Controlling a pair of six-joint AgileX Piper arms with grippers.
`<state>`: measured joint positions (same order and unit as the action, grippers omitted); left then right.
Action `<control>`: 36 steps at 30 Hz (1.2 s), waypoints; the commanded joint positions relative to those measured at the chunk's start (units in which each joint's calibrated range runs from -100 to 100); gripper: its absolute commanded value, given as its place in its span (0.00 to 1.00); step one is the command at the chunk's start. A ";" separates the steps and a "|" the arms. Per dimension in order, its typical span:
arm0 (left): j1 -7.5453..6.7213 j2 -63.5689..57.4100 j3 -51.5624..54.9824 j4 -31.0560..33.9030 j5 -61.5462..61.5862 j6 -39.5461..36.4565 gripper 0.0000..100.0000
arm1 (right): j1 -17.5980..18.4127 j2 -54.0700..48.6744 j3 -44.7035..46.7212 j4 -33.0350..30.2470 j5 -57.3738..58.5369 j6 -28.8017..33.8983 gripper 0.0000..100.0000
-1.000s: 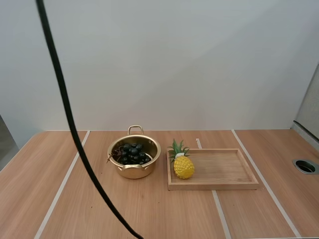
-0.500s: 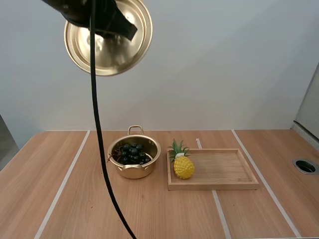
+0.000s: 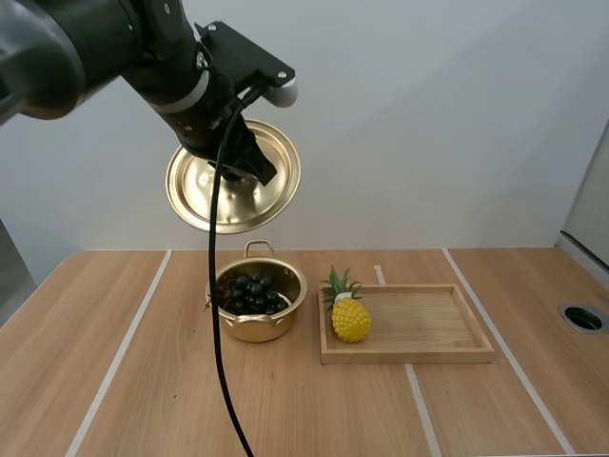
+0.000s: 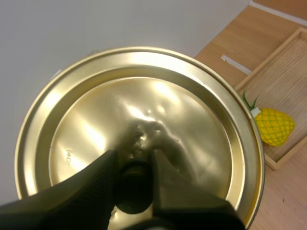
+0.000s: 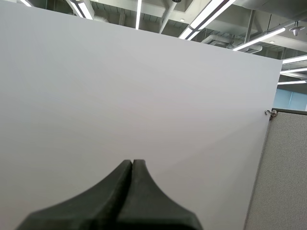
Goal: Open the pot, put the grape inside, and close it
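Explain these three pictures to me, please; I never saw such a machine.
This is a robot with two arms, each ending in a two-fingered claw. One camera looks down over the wooden table; two ride on the wrists. On the table stand a round golden metal pot holding dark grapes and a shallow wooden tray with a yellow toy pineapple. The left claw holds the round golden lid by its knob, raised in the air. The right claw is shut, empty.
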<state>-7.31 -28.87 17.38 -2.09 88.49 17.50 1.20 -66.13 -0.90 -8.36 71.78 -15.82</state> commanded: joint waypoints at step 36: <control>-0.05 29.19 1.06 -4.07 -1.42 5.18 0.00 | -0.20 -1.70 -0.56 -1.96 -0.35 -0.19 0.00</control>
<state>-7.31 -0.56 18.07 -4.97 88.27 22.02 1.20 -67.19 -0.90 -9.83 71.78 -15.82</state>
